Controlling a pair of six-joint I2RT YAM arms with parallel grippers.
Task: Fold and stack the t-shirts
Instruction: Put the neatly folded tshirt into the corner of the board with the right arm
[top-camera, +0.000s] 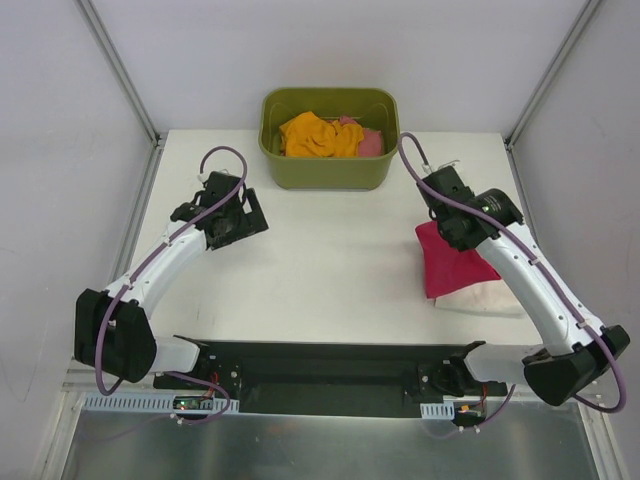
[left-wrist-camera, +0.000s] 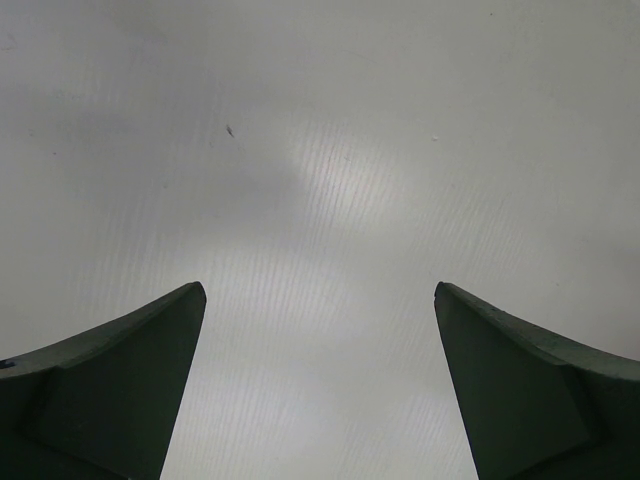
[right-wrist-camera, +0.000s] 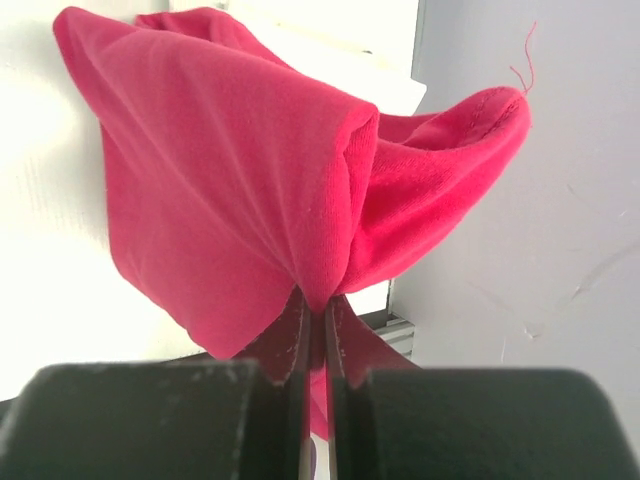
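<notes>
While the right gripper (right-wrist-camera: 318, 312) has its fingers pressed together on a bunched fold of the crimson-pink t-shirt (right-wrist-camera: 230, 190), the step in hand reads as placing this shirt onto the stack. The cloth fans out ahead of the fingertips in two lobes, one broad and flat, one curled over on the far side with a loose thread at its edge.

Top view: the crimson-pink shirt hangs and drapes below and behind the right gripper, its lower part lying over the cream-white t-shirt (top-camera: 487, 299), which lies flat on the table (top-camera: 330, 270). Only a strip of the cream-white shirt shows past the crimson edge.

Right arm: reaches forward from its base and bends inward at the wrist, with the gripper raised above the cloth. I cannot tell how high it is off the table.

Left gripper (left-wrist-camera: 320, 295): fingers spread wide with nothing between them and only bare table surface beneath. The left arm is stretched forward with its wrist turned toward the middle, well apart from the right gripper.

The orange t-shirt (top-camera: 318, 135) and salmon-pink t-shirt (top-camera: 371, 142) lie crumpled in the olive-green tub (top-camera: 325, 172), beyond both grippers.

Judgement: two of four shirts are at the stack, and the crimson one is not yet squared.

The next move calls for lowering the pinched edge so it lands aligned over the cream-white shirt before release. The bunching at the fingertips risks a lumpy fold.
</notes>
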